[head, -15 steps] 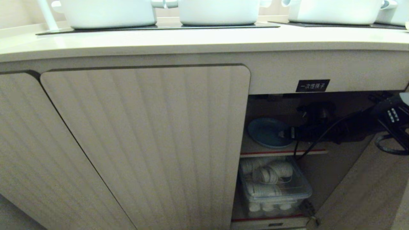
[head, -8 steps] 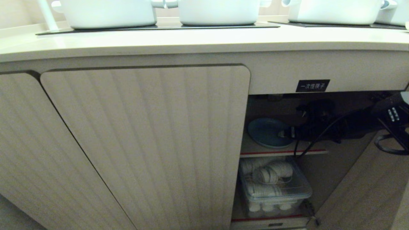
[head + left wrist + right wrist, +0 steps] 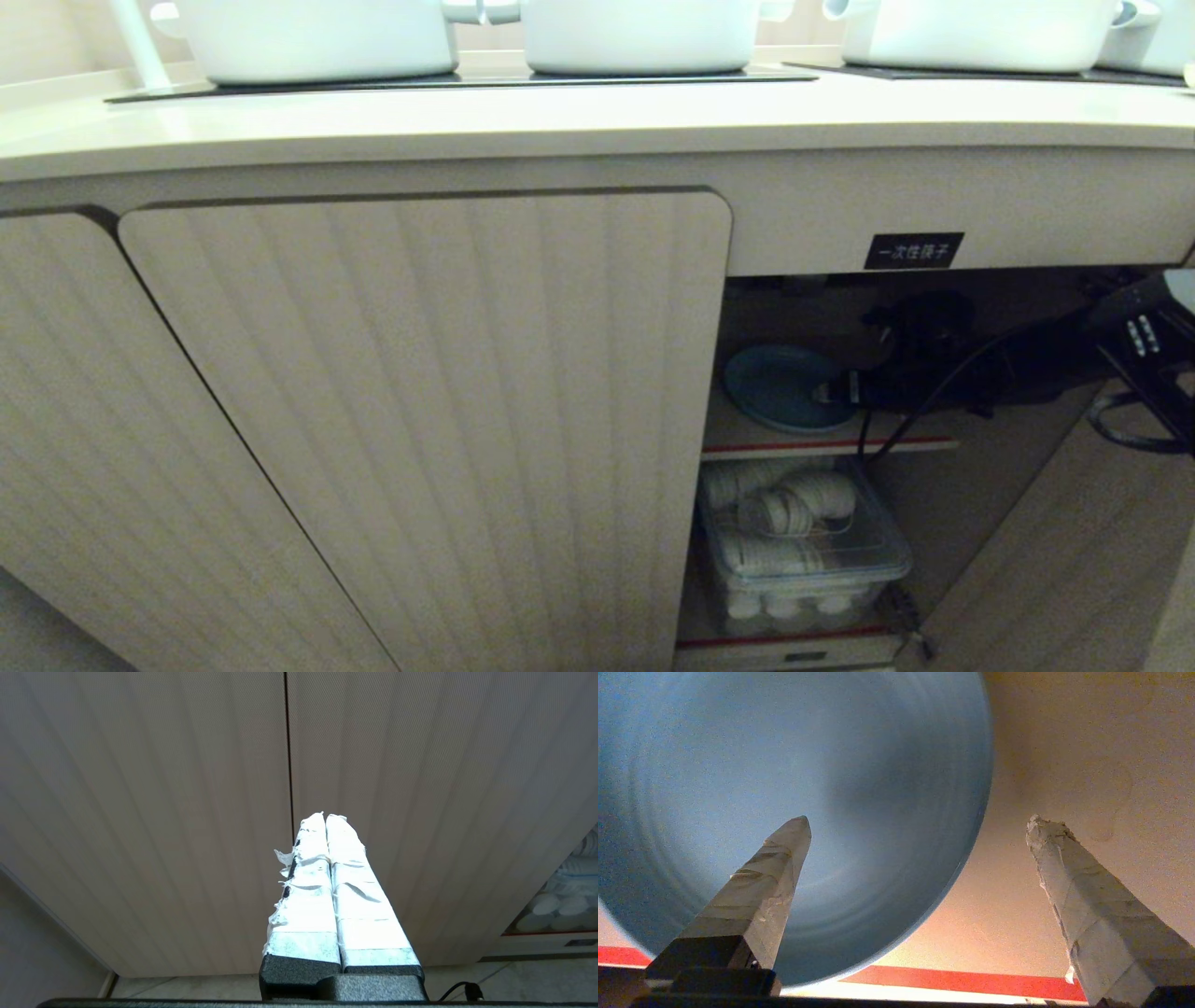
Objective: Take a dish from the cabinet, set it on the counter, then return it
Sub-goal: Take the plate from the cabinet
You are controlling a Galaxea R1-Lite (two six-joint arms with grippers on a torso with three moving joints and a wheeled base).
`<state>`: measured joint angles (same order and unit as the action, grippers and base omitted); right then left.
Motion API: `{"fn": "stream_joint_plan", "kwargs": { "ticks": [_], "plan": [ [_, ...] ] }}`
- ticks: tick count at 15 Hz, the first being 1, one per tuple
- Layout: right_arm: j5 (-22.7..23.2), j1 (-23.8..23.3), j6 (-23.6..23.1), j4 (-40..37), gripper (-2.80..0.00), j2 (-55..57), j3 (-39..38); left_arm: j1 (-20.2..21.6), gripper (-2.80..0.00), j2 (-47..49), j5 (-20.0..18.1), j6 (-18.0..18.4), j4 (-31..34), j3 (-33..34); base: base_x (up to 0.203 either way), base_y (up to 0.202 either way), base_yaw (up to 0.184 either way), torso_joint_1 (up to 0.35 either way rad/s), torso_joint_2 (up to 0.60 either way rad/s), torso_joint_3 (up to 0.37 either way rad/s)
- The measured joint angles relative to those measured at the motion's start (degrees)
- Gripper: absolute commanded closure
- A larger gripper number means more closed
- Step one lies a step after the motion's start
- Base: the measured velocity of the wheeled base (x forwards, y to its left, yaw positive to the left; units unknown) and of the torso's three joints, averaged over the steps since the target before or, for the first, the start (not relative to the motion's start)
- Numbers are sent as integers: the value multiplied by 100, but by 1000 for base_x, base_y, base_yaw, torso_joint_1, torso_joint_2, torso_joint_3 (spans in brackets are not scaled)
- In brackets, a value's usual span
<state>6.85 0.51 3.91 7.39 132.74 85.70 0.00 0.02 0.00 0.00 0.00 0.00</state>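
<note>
The light-blue dish (image 3: 775,385) lies flat on the inner shelf (image 3: 920,446) of the open cabinet (image 3: 420,420), below the counter (image 3: 597,121). My right arm reaches in from the right. The right gripper (image 3: 829,392) is open at the dish's right edge. In the right wrist view the dish (image 3: 738,765) fills most of the picture; one taped finger (image 3: 770,891) hangs over it and the other finger (image 3: 1087,896) is over bare shelf (image 3: 1008,896). Nothing is held by the right gripper (image 3: 919,820). My left gripper (image 3: 324,817) is shut and empty, facing a ribbed door (image 3: 140,812).
White pots (image 3: 317,37) stand on the black cooktop panels on the counter. A clear plastic box (image 3: 803,551) of white items fills the lower shelf. The compartment's door (image 3: 1055,560) hangs open at the right. A black label (image 3: 913,250) sits above the opening.
</note>
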Motion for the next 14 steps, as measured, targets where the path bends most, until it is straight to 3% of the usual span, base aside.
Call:
{"fn": "stream_joint_plan", "kwargs": {
  "ticks": [14],
  "plan": [
    [-2,39,-139,-65,-280,330,388,0,0,0,0,0,0,0,0,0,0,0,0,0]
  ]
}}
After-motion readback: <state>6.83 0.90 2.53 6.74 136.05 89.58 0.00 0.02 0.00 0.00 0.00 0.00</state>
